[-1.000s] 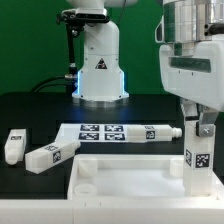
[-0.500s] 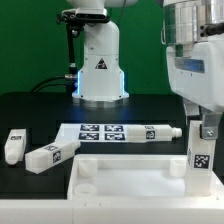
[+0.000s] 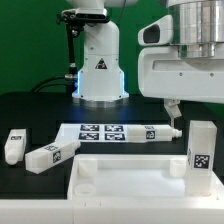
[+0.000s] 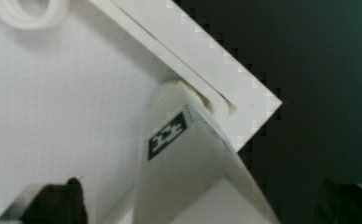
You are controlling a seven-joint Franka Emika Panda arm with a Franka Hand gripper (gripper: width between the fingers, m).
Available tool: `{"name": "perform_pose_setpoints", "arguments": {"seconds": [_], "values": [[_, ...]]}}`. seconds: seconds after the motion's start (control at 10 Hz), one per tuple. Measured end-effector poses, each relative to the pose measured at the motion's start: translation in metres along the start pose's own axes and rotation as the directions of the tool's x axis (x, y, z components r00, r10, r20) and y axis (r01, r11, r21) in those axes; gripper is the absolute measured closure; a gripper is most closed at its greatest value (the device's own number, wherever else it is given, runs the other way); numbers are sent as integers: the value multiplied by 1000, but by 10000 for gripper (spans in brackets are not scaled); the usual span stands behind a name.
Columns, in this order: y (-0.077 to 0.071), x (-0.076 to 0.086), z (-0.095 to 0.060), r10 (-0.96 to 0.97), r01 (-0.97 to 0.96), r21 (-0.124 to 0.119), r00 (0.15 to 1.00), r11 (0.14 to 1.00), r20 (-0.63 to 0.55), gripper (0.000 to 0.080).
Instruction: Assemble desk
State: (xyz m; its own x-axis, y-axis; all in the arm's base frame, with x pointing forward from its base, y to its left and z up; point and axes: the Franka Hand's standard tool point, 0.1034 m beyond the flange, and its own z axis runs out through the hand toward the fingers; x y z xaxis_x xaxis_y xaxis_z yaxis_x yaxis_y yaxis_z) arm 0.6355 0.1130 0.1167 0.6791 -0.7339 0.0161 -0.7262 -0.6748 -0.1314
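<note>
Wrist view: pincer (image 4: 204,198) spread wide, empty, fingertips (image 4: 53,200) blurred, half cropped; tagged leg (image 4: 169,130) upright at corner of desk top (image 4: 62,100).

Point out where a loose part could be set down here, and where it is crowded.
Free: the black table at the exterior view's left, between the white cone-shaped robot base and two loose white square-section leg blocks; also the floor of the white rimmed plastic desk top. Crowded: around the flat white marker board and the upright leg.
</note>
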Motion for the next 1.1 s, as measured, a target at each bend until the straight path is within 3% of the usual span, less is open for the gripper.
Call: {"name": "perform_pose_setpoints", "arguments": {"seconds": [0.2, 0.3, 0.4, 0.6, 0.8, 1.1], "values": [[1, 1, 0, -239, 239, -14, 971, 971, -12, 151], [-1, 2, 2, -486, 484, -38, 874, 874, -27, 151], [-2, 3, 2, -605, 604, -41, 796, 796, -21, 151], [-2, 3, 2, -581, 580, -44, 813, 813, -24, 159], [-1, 4, 2, -575, 574, -44, 818, 818, -24, 511], [1, 6, 2, -159, 158, -33, 987, 987, -39, 515]]}}
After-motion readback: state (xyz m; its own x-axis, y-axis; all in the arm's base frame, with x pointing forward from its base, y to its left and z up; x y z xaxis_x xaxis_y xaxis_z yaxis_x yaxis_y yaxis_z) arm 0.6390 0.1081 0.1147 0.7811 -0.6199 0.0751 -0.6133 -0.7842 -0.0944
